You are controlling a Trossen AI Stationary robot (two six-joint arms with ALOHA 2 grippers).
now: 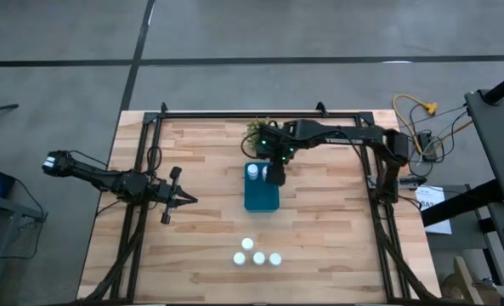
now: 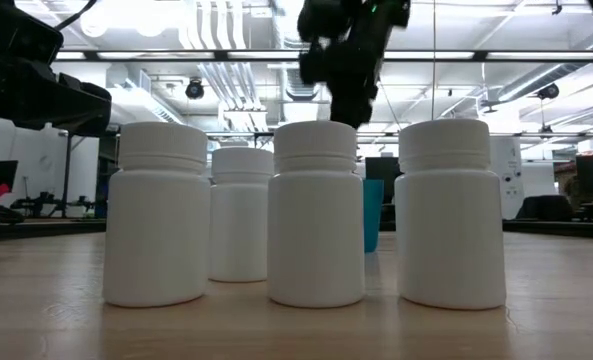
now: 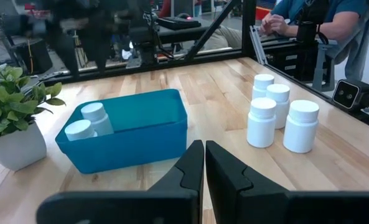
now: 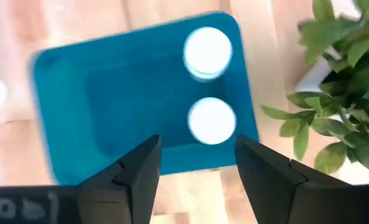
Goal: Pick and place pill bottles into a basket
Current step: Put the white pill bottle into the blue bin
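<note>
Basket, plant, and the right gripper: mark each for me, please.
basket (image 3: 134, 140), left wrist view, on its front wall.
plant (image 3: 13, 99), left wrist view, on its leaves.
right gripper (image 4: 196, 163), right wrist view, midway between its open fingertips.

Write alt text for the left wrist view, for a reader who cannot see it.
A blue basket on a wooden table holds two white pill bottles at the end nearest a potted plant. Four more white bottles stand grouped on the table apart from the basket. The left gripper is shut, touching nothing, and a seated person shows beyond the table.
</note>
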